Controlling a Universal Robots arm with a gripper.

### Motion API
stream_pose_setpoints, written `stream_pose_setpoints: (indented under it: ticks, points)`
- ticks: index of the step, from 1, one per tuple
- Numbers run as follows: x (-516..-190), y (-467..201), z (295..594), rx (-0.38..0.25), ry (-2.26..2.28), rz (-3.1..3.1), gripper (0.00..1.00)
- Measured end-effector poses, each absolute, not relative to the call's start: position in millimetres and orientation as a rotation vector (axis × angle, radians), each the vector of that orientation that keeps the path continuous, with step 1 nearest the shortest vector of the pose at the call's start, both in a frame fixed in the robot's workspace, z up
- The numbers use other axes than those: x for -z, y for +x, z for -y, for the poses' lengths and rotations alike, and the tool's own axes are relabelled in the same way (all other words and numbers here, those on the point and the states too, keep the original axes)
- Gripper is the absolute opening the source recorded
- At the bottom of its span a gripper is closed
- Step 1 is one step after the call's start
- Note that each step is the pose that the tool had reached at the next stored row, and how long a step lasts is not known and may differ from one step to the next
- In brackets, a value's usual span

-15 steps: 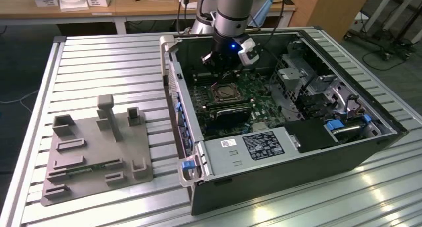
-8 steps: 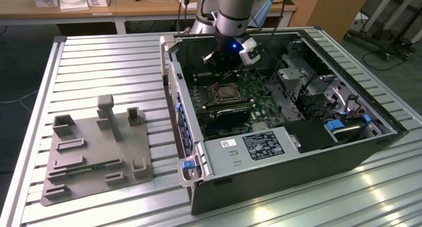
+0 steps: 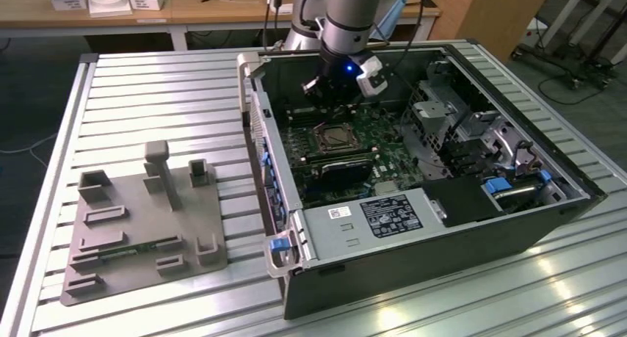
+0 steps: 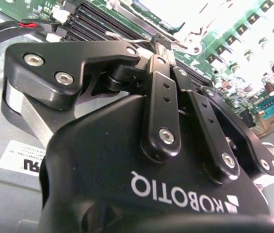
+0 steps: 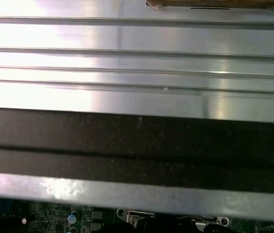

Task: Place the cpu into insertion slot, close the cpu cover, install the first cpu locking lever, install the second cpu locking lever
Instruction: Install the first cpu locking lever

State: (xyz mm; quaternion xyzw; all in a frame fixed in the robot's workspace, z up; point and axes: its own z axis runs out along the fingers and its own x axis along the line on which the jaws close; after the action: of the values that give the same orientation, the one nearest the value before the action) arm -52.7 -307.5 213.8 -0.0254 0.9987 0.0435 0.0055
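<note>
PC (image 3: 441, 256) on table (image 3: 147, 95), cpu (image 3: 340, 137) in it, jig (image 3: 128, 256) at the exterior view's left

The table (image 3: 147, 80) is ribbed bare aluminium, brushed and shiny under the light. At the exterior view's lower left, the fixture (image 3: 128, 234) looks like matt grey plastic. The case (image 3: 441, 256) is matt black sheet metal. In the second wrist view the gripper (image 4: 162, 48) shows smooth, semi-gloss black links with bright steel screws (image 4: 166, 136). The board (image 3: 368, 164) is glossy green, the cpu cover (image 3: 338, 136) silvery metal, the desk (image 3: 225, 10) pale wood.
</note>
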Motion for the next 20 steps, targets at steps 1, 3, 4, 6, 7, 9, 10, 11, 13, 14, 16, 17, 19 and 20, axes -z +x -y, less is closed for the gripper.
stream_pose_setpoints:
  ticks: [1,3,4,6,7,9,10,11,13,14,16,17,19,20]
  points:
    - [-213,-53,307,-0.136,-0.08,-3.127,0.1]
    - [-213,-52,307,-0.136,-0.079,-3.127,0.1]
    - [-212,-52,306,-0.136,-0.079,-3.127,0.1]
    - [-211,-51,306,-0.136,-0.08,-3.127,0.1]
    - [-211,-51,306,-0.137,-0.08,-3.127,0.1]
    - [-211,-50,305,-0.136,-0.079,-3.127,0.1]
    - [-210,-49,305,-0.136,-0.079,-3.127,0.1]
    - [-210,-49,304,-0.136,-0.079,-3.127,0.1]
    - [-209,-48,304,-0.136,-0.079,-3.127,0.1]
    - [-209,-47,304,-0.137,-0.079,-3.127,0.1]
    - [-209,-46,303,-0.137,-0.08,-3.126,0.1]
    - [-209,-45,303,-0.137,-0.08,-3.127,0.1]
    - [-208,-43,303,-0.136,-0.08,-3.127,0.1]
    - [-208,-42,303,-0.136,-0.08,-3.127,0.1]
